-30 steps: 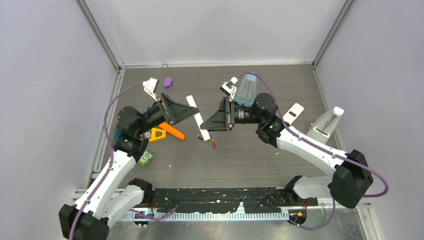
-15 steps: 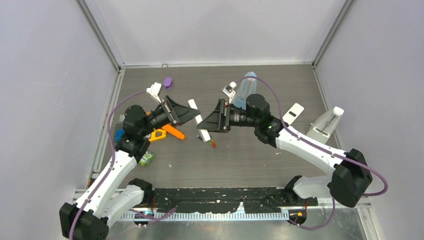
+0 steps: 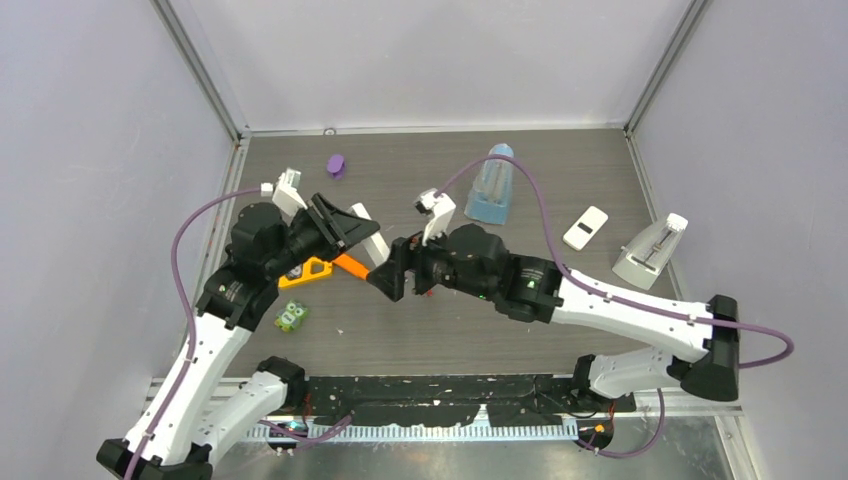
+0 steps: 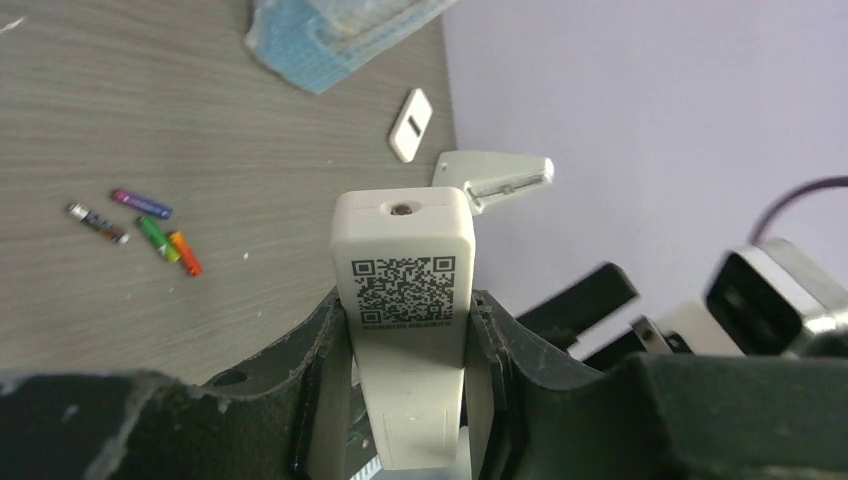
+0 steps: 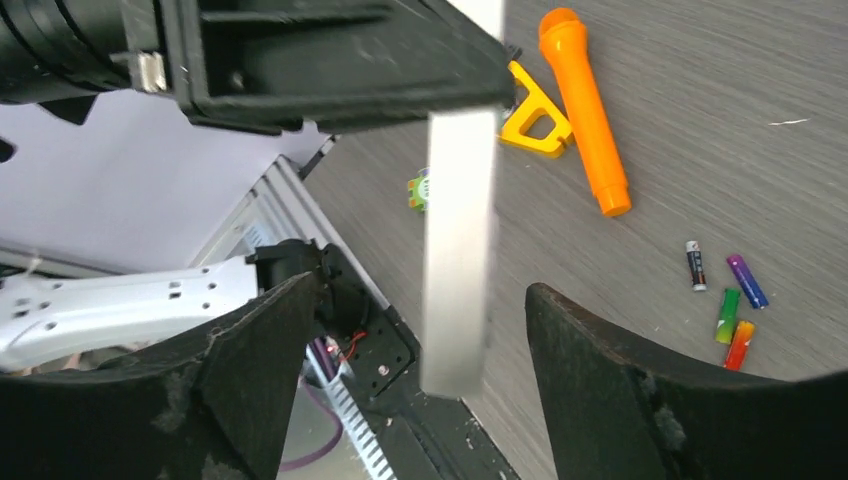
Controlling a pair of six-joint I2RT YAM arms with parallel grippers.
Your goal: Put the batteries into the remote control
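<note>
My left gripper [image 3: 355,232] is shut on a long white remote control [image 3: 368,228] and holds it off the table. In the left wrist view the remote [image 4: 405,270] shows a QR label and sits clamped between both fingers [image 4: 325,330]. My right gripper [image 3: 392,278] is open. In the right wrist view its jaws stand wide on either side of the remote's free end [image 5: 458,250] without touching it. The batteries [image 5: 725,300], purple, green, red and dark, lie loose on the table and also show in the left wrist view [image 4: 140,225]. They are hidden in the top view.
An orange toy microphone [image 3: 350,264], a yellow triangle piece [image 3: 310,270] and a green toy [image 3: 292,316] lie near the left arm. A blue-based clear container [image 3: 492,185], a small white cover [image 3: 585,228], a white stand [image 3: 650,252] and a purple piece [image 3: 336,164] lie further back.
The left gripper drew the remote back to the left and lower. The right arm swung left and nearer, and its open jaws now straddle the remote's free end.
</note>
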